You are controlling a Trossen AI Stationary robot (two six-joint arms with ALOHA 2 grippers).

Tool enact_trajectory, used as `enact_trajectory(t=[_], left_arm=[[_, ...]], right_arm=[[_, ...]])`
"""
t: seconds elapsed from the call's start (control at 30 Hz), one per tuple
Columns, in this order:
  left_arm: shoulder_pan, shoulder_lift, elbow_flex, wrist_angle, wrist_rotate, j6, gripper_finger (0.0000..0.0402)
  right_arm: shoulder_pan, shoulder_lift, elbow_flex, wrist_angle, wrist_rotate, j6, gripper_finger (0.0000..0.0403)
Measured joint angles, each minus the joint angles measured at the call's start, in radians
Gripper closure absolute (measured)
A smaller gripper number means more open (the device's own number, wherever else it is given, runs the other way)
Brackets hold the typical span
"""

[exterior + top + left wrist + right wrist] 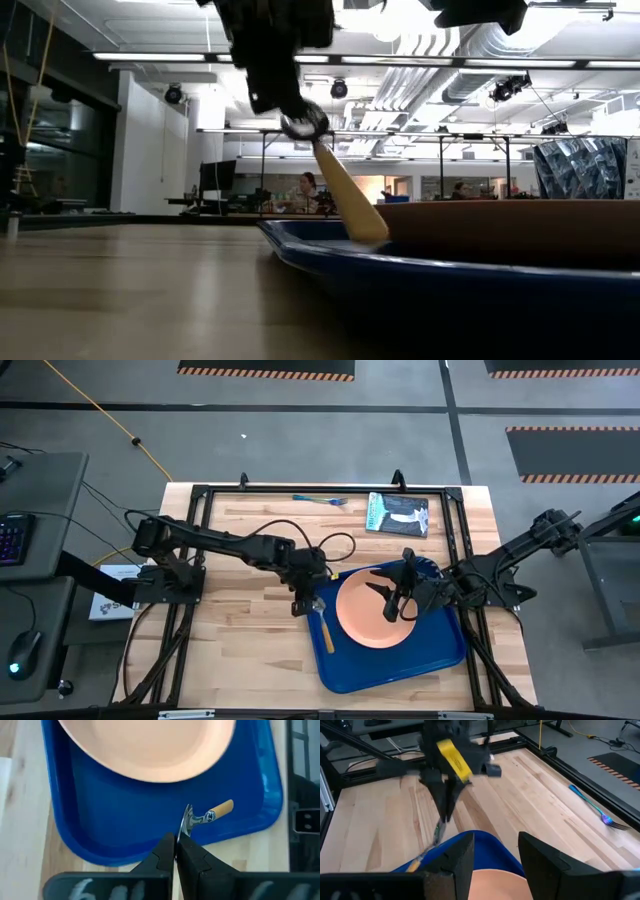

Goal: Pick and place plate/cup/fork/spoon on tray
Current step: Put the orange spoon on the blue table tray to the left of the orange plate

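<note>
On the wooden tabletop [250, 660], the tray [400, 660] is sitting by the near edge, carrying the plate [375, 610]. The left gripper [305, 603] is pinching the spoon [323, 622] by its bowl (handle slanting onto the tray's left rim). The right gripper [395, 597] is hovering spread above the plate. The fork [320, 499] is lying near the far edge.

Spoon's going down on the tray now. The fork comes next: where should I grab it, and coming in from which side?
Grip the fork around the middle of its light blue handle, descending from straight above. It lies flat on the bare table near the far edge, left of the book, with open wood around it, so a top-down pinch across the slim handle looks cleanest. The left end effector is shut on the spoon; the right end effector hovers open over the plate.
</note>
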Motion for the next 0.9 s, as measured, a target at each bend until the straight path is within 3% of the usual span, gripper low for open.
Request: enact_trajectory(t=[0.5, 0.9], left_arm=[[0.012, 0.164, 0.001, 0.038, 0.08, -0.053, 0.0401], [0.011, 0.257, -0.001, 0.083, 0.057, -0.08, 0.0375]], right_arm=[[0.0, 0.001, 0.0, -0.008, -0.001, 0.017, 0.0256], [0.0, 0.001, 0.0, -0.008, -0.003, 0.016, 0.0256]])
